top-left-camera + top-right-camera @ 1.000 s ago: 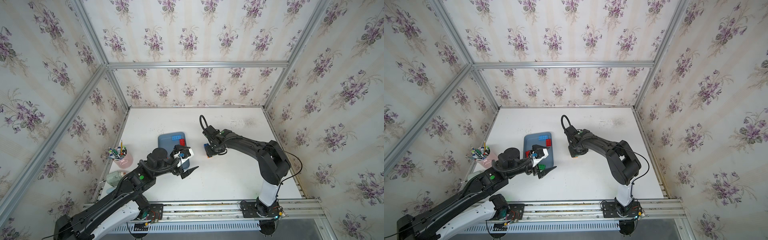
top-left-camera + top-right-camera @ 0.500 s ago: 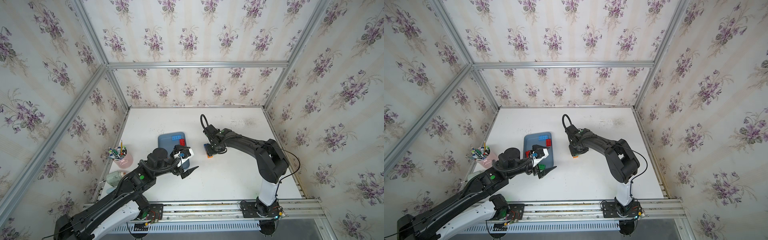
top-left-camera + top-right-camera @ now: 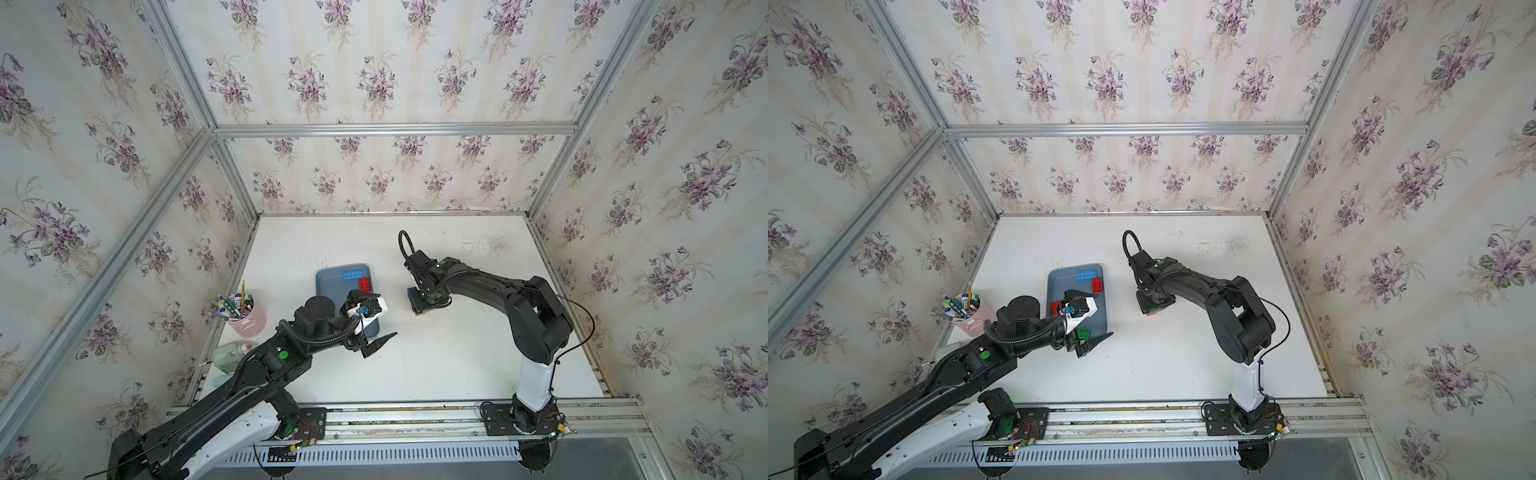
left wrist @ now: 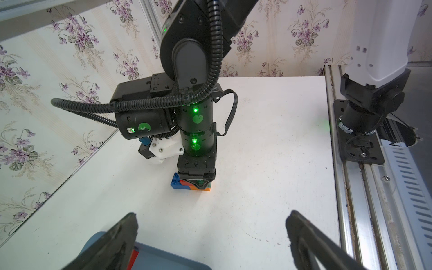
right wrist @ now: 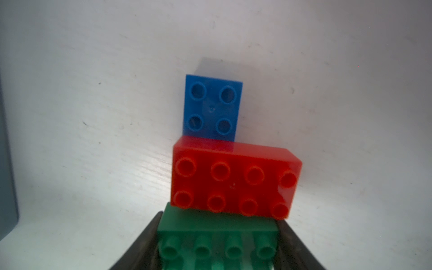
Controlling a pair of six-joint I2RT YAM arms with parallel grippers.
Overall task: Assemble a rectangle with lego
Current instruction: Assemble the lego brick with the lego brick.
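In the right wrist view my right gripper point(image 5: 219, 221) is shut on an oblong green lego brick point(image 5: 217, 228), one finger against each short end. The green brick lies against the long side of a red oblong brick point(image 5: 233, 182). An oblong blue brick point(image 5: 211, 107) runs under the red one, its far half showing. In both top views this cluster point(image 3: 417, 302) point(image 3: 1148, 305) sits right of the tray, an orange brick point(image 3: 420, 314) showing at its near edge. My left gripper point(image 3: 386, 315) point(image 4: 212, 214) hangs open and empty over the tray's near right corner.
The blue-grey tray point(image 3: 328, 278) holds a light blue brick point(image 3: 351, 274) and a red brick point(image 3: 365, 284); another red brick point(image 3: 1054, 306) and a green one point(image 3: 1083, 333) show beside my left wrist. A pink pen cup point(image 3: 245, 318) and a bottle point(image 3: 226, 356) stand left. The rail point(image 3: 415, 415) runs along the front.
My right wrist has shifted slightly over the brick cluster, and the orange brick now shows at its near edge. The left arm has not moved.
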